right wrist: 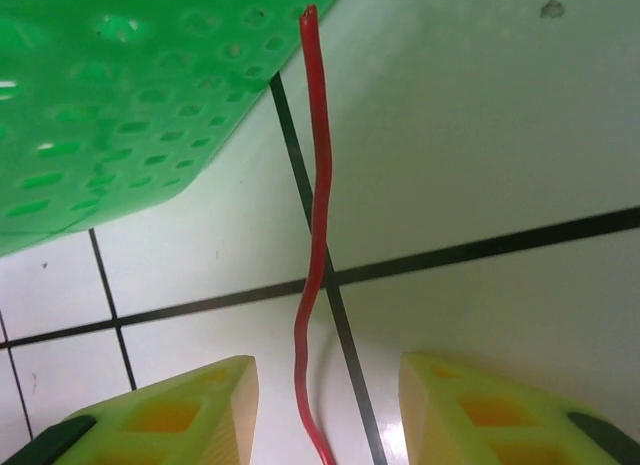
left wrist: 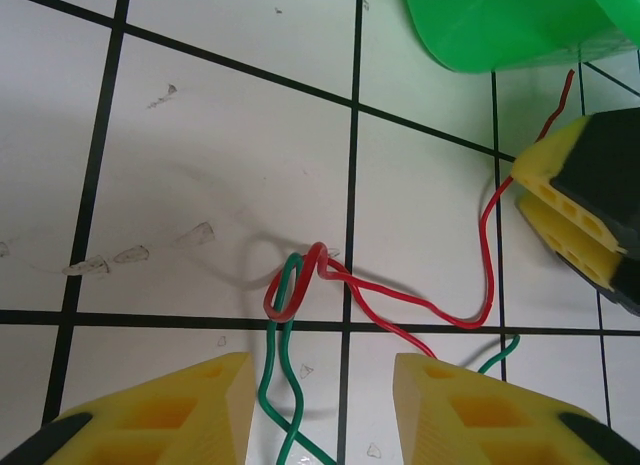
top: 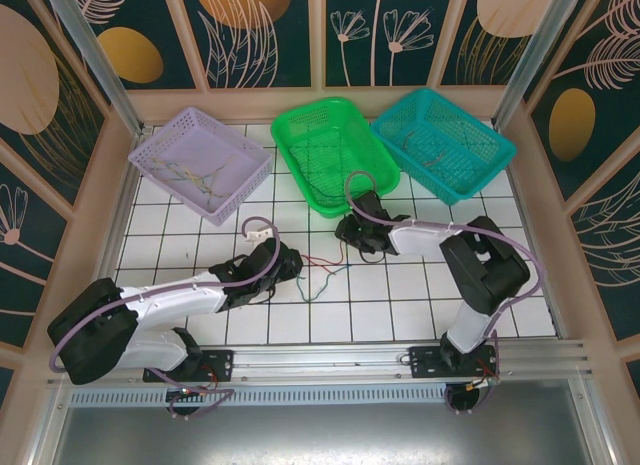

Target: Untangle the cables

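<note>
Right claw [right wrist: 325,373], green basket [top: 292,160], perhaps wires [top: 322,166]

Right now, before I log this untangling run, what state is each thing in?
Red cable: looped with the green one, unseparated.
Green cable: hooked through the red loop.
Left gripper: fingers apart, green cable between them.
Right gripper: fingers apart, red cable between them.
Lilac basket: upright, cables inside.
Green basket: upright.
Teal basket: upright, cables inside.
</note>
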You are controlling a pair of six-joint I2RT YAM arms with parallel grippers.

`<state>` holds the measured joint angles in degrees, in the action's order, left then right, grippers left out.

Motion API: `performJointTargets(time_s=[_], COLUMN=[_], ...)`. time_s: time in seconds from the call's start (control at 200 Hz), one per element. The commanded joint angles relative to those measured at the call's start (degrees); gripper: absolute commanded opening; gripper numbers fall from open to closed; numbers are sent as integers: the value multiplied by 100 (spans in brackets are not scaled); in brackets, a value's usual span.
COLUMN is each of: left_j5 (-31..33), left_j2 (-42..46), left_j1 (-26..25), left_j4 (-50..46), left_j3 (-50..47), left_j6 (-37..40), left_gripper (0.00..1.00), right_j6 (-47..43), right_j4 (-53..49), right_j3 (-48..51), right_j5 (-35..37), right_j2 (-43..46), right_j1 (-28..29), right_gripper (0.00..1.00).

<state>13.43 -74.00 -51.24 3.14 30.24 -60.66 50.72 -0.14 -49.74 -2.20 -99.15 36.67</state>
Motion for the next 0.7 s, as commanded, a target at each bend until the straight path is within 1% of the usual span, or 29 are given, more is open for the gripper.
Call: performJointTargets(time_s=[0.0, 0.035, 0.07, 0.15, 0.18, 0.345, 0.495, 0.586, 0.651, 0.696], left_j5=[-110, -111, -142, -309, -403, -683, -602, -364, -27, 185], left_j2=[-43, -45, -38, -1, 1, -296, -774, -1065, -1291, -1448], left_j1=[-49, -67, -105, -189, -231, -560, -659, -674, -669, -672], left_j4=[-294, -440, -545, -660, -673, -753, -558, -561, -741, -802], left_j3=[180, 237, 285, 331, 355, 562, 657, 781, 900, 951], left_j6=[-50, -76, -92, -142, -142, -245, -427, -466, -500, -499], left_gripper=[43, 44, 46, 49, 49, 49, 49, 48, 42, 35], right_j6=[186, 242, 294, 400, 428, 556, 636, 668, 682, 685], right_j4=[127, 120, 134, 156, 171, -64, -491, -710, -875, -979], right_j3=[-211, -217, -205, -131, -84, 119, 175, 210, 231, 245], right_j5=[264, 281, 281, 421, 473, 761, 793, 752, 760, 781], right_j2=[-264, -302, -328, -279, -222, 548, 1249, 1580, 1790, 1939], right_j1=[86, 95, 95, 95, 100, 108, 104, 104, 104, 92], right_gripper=[35, 32, 26, 6, 0, 0, 0, 0, 0, 0])
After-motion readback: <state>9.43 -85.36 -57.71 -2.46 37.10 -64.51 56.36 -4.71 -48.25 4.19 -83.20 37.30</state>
